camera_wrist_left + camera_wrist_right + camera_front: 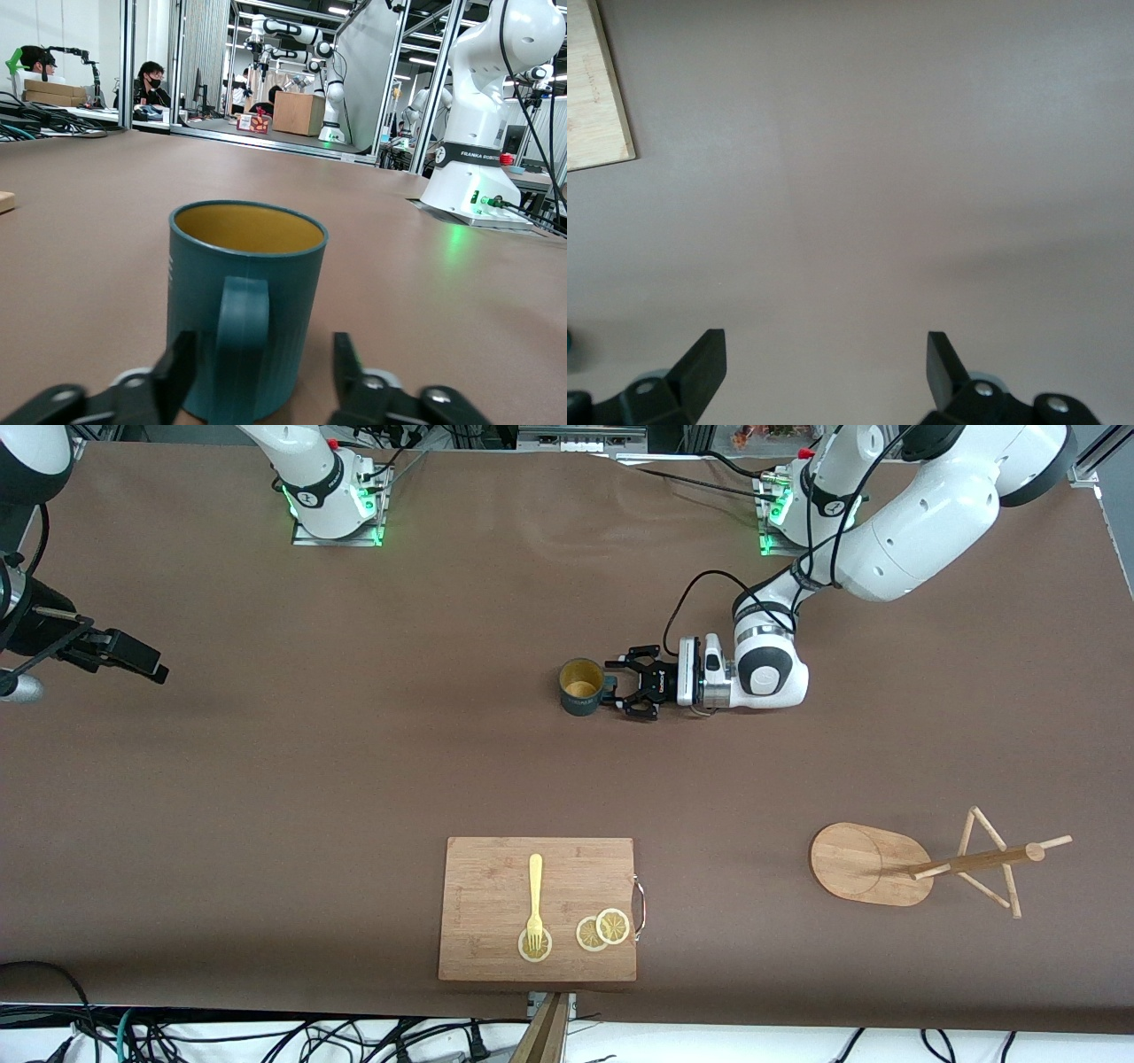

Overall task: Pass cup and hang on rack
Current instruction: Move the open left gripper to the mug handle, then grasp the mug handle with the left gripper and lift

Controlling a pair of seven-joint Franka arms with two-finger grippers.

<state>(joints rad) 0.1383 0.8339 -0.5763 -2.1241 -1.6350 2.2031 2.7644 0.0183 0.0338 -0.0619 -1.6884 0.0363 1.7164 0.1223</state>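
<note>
Teal cup (582,687) sits upright mid-table, at about 10 o'clock from the rack (921,863), which stands upright. Left gripper (617,683) is low beside it, jaws apart around the handle (241,332). Right gripper (824,367) waits over bare table, jaws apart

The cup (581,687) stands upright on bare table (354,779), with the left gripper (617,685) low beside it, open fingers (174,376) on each side of the handle. Between cup and rack (921,864) the cloth is free. The rack stands upright, pegs pointing in several directions. The cutting board (496,886), nearer the camera, carries a fork (534,899) and lemon slices (602,930). The right gripper (133,657) waits, open, over bare cloth
</note>
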